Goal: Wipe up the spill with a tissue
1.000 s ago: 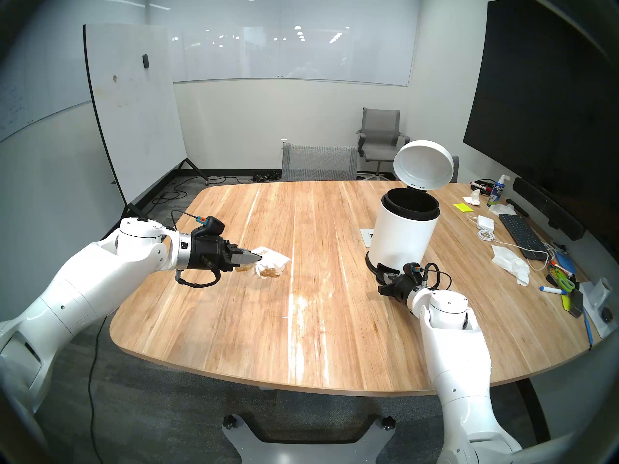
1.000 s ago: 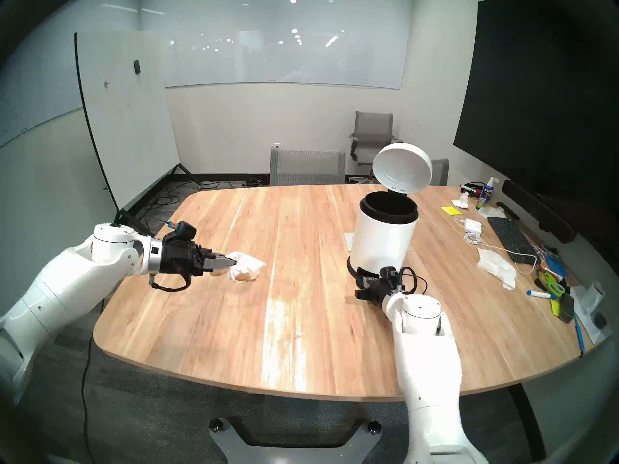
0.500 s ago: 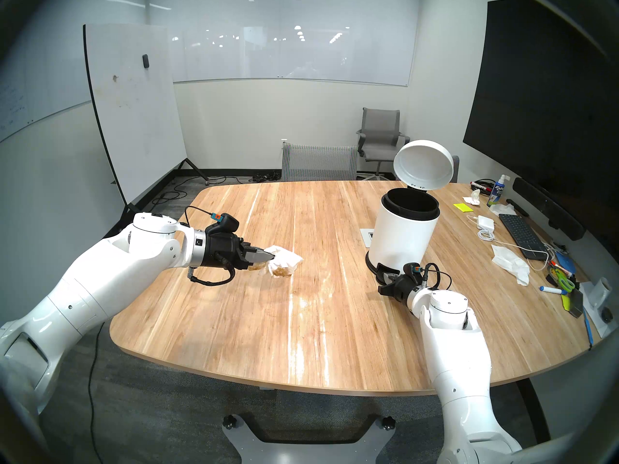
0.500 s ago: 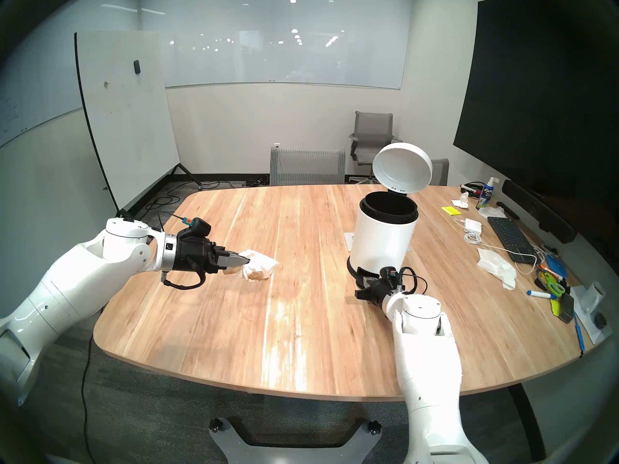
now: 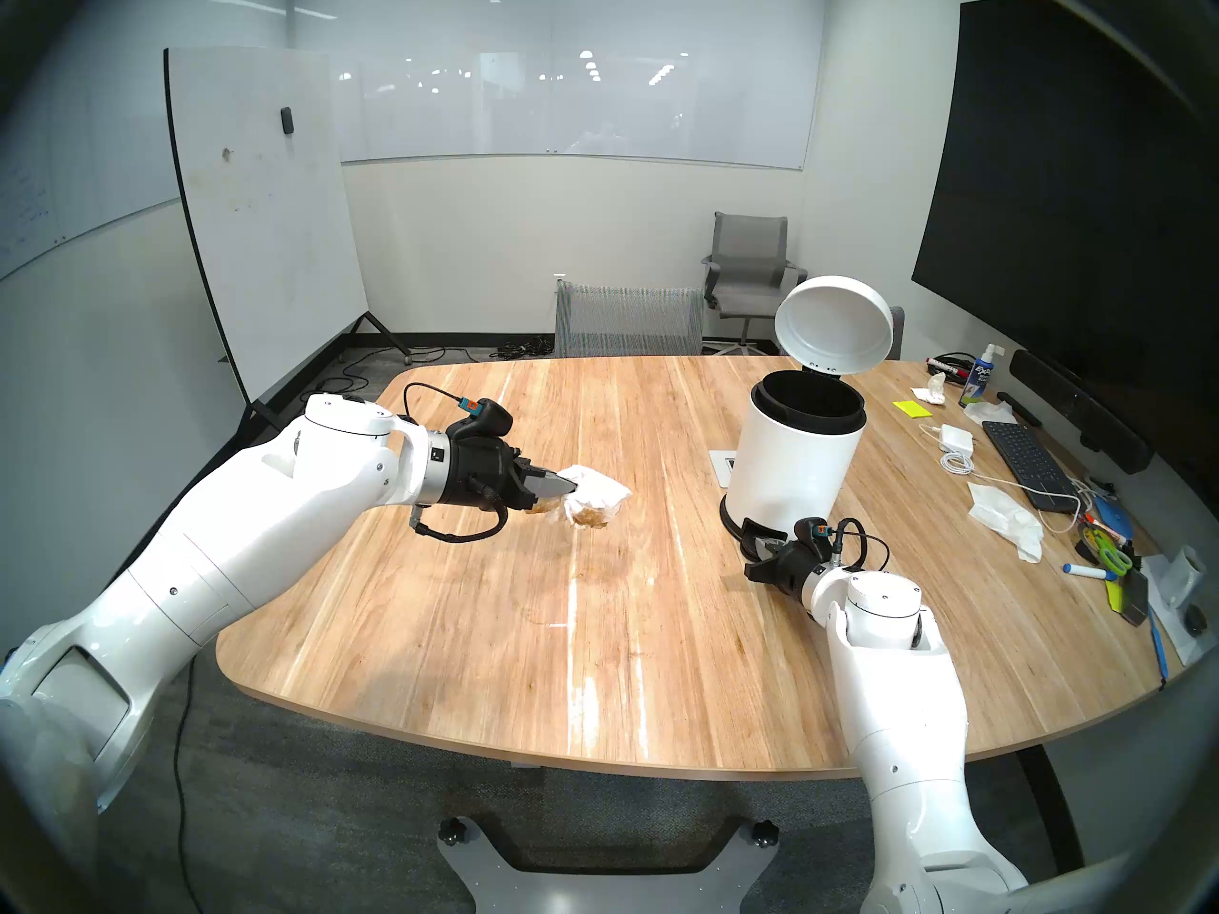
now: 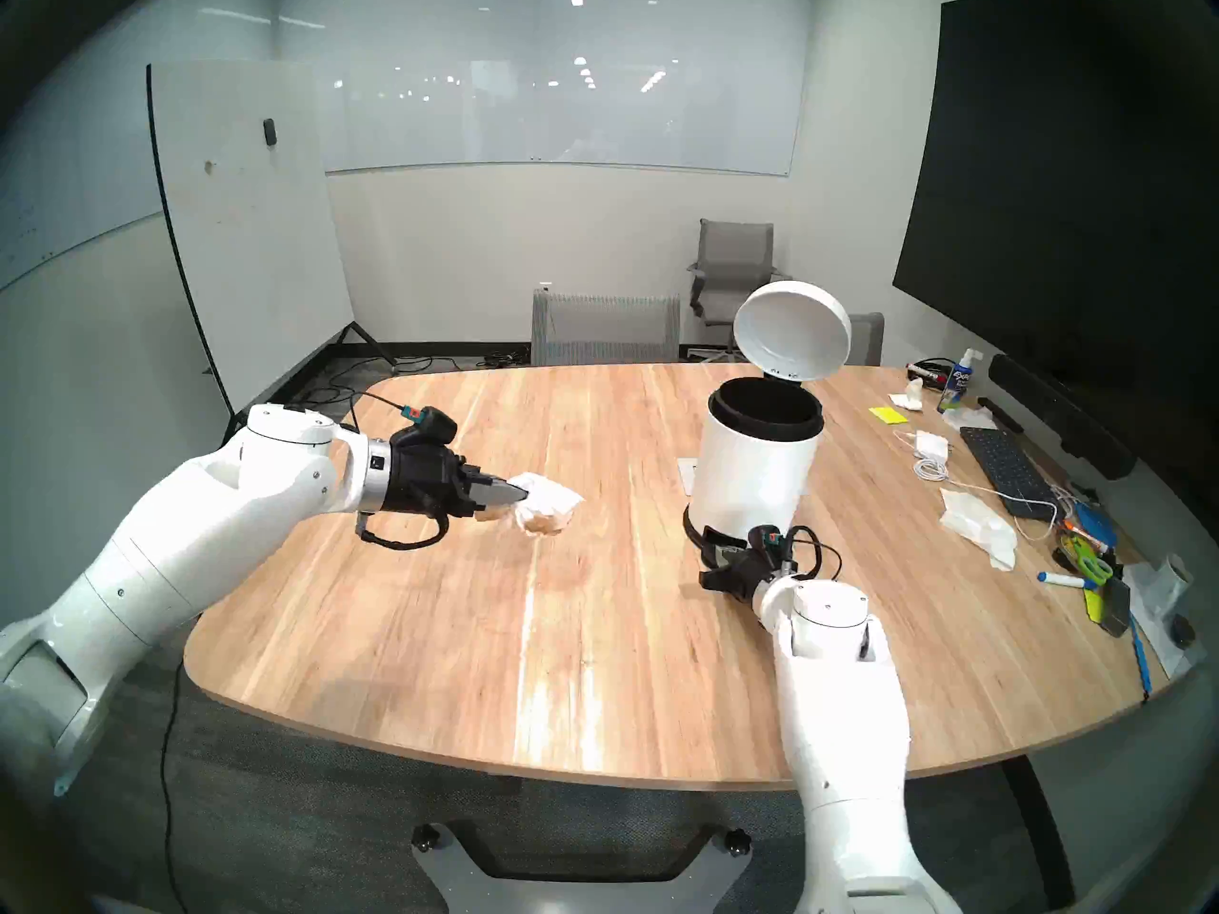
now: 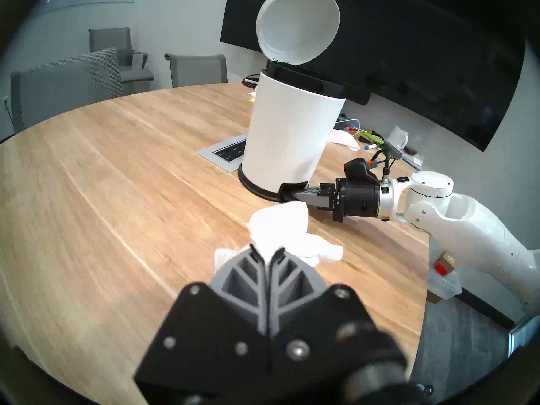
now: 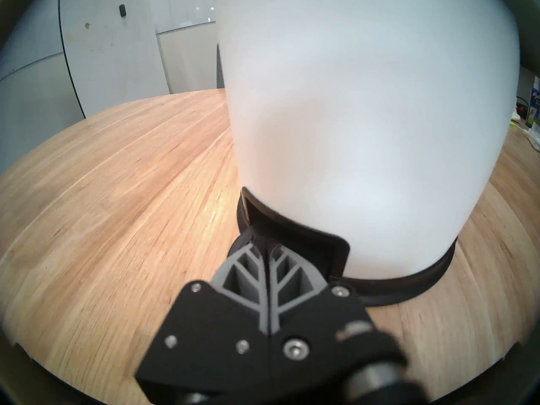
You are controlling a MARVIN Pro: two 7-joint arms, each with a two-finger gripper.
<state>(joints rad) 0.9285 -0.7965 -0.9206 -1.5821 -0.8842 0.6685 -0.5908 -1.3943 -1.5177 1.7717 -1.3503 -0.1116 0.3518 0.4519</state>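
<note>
Centre right of the head view: a white pedal bin [image 5: 791, 471] stands upright on the wooden table [image 5: 429, 629], lid [image 5: 834, 326] raised; its dark interior shows no visible contents. The right gripper [image 8: 267, 249], fingers pressed together and holding nothing, rests on the bin's black pedal [image 8: 321, 249]. Centre left: the left gripper [image 5: 564, 490] is clenched on a crumpled white tissue [image 5: 597, 500], brown-stained underneath, held above the table. The spill [image 5: 593, 573] remains as a faint amber smear below the tissue. Upper right: a spray bottle [image 5: 981, 376] reads "Expo".
</note>
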